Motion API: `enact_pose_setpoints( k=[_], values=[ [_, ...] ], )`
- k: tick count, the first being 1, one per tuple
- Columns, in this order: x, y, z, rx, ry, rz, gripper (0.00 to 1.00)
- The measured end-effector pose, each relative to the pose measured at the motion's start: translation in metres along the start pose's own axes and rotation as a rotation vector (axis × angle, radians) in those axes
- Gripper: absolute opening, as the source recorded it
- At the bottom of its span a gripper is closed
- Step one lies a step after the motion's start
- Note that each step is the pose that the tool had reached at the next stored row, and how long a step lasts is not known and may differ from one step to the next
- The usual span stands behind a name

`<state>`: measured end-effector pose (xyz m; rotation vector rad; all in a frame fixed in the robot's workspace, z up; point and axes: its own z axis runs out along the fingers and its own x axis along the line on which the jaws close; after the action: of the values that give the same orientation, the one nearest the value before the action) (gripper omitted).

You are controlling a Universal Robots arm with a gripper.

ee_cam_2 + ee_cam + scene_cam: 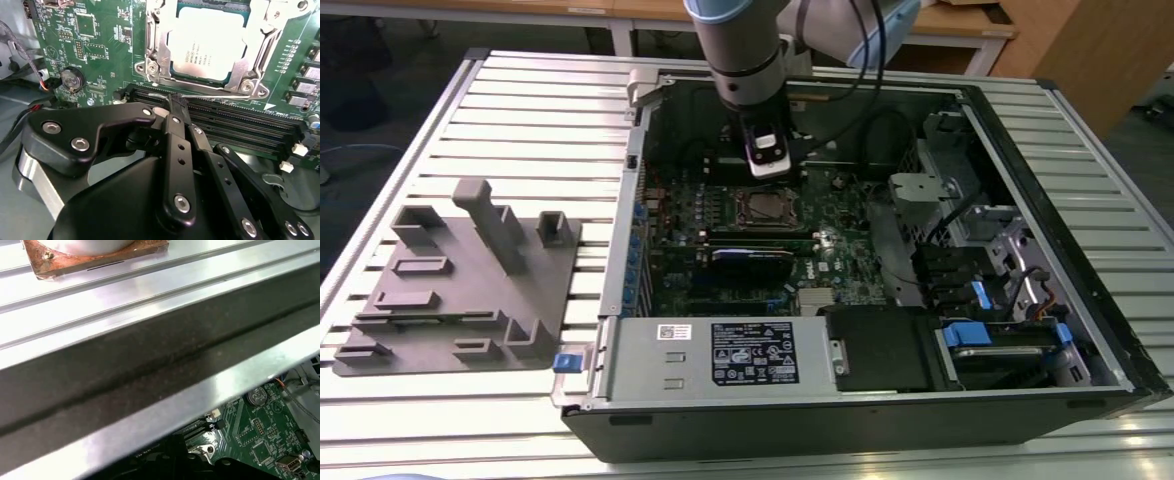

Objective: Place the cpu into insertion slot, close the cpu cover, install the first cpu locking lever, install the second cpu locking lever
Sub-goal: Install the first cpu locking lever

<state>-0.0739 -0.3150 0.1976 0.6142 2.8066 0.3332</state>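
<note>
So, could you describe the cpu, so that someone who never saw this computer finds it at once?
Look inside the open computer case at the green motherboard. Beside the long black memory slots sits a silvery metal frame, the cpu cover. The cpu is the flat, pale grey square inside its window, the only plain metal plate among dark parts.

Slatted alu table (pixel 520 110); wooden desks (pixel 587 15) behind; wood cabinet (pixel 1094 50) at exterior view's right.
</note>
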Motion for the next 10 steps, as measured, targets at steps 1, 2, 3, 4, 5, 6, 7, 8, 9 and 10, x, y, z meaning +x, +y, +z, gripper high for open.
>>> enact_pose_setpoints(
  k=[1, 2, 3, 4, 5, 6, 7, 8, 9, 10],
  values=[
    [0.0009, -0.0004, -0.0002, -0.0008, -0.0017, 0.000, 0.11],
    [0.0017, -0.0008, -0.0003, -0.0019, -0.0040, -0.001, 0.11],
    [0.0024, -0.0011, -0.0003, -0.0034, -0.0067, -0.001, 0.11],
    [0.0030, -0.0014, -0.0003, -0.0044, -0.0087, -0.002, 0.11],
    [0.0030, -0.0014, -0.0003, -0.0046, -0.0089, -0.002, 0.11],
    [0.0030, -0.0014, -0.0002, -0.0047, -0.0090, -0.002, 0.11],
    [0.0030, -0.0014, -0.0003, -0.0046, -0.0090, -0.002, 0.11],
    [0.0031, -0.0015, -0.0001, -0.0049, -0.0096, -0.002, 0.11],
    [0.0032, -0.0017, 0.0003, -0.0054, -0.0107, -0.002, 0.11],
    [0.0033, -0.0019, 0.0005, -0.0057, -0.0111, -0.002, 0.11]
  ],
)
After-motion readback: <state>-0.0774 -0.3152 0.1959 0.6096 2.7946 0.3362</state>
